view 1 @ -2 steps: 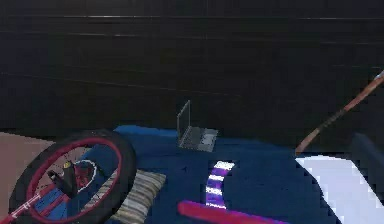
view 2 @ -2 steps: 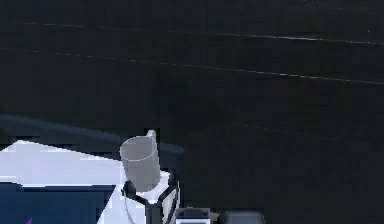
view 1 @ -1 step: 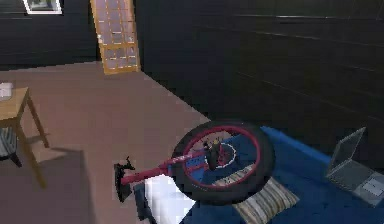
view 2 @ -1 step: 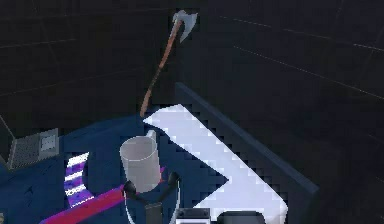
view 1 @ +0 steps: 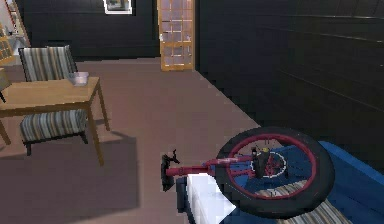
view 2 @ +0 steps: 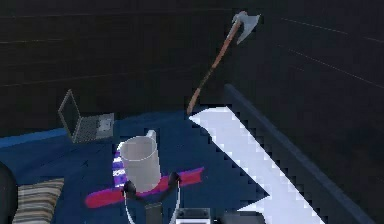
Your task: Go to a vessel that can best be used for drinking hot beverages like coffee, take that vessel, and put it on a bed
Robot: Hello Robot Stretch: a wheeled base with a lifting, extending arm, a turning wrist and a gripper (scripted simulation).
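Grip status is reading as undetermined. I am the gripper [view 2: 150, 193], and I am showing at the bottom edge of the arm side view, over the bed [view 2: 175, 145]. A white mug [view 2: 138, 160] is sitting directly at my far end, its opening facing upward. The bed's blue cover is lying behind it, so I cannot tell whether I am holding the mug or whether it is resting on the cover. My jaw setting is not readable either.

Just beyond me, behind the mug's base, a pink bar [view 2: 192, 176] is lying across the cover. Farther out, toward the view's left of me, a grey laptop [view 2: 88, 122] is standing open on the bed. Toward the view's right of me, a white sheet [view 2: 240, 145] is running along the bed beside the dark wall [view 2: 330, 90]. Well beyond me, an axe [view 2: 222, 60] is leaning against that wall, head uppermost. Near me at the lower left, a striped pillow [view 2: 35, 200] is lying on the cover.

In the forward view, a red bicycle wheel [view 1: 265, 162] is lying on the blue bed; its place relative to me cannot be told.
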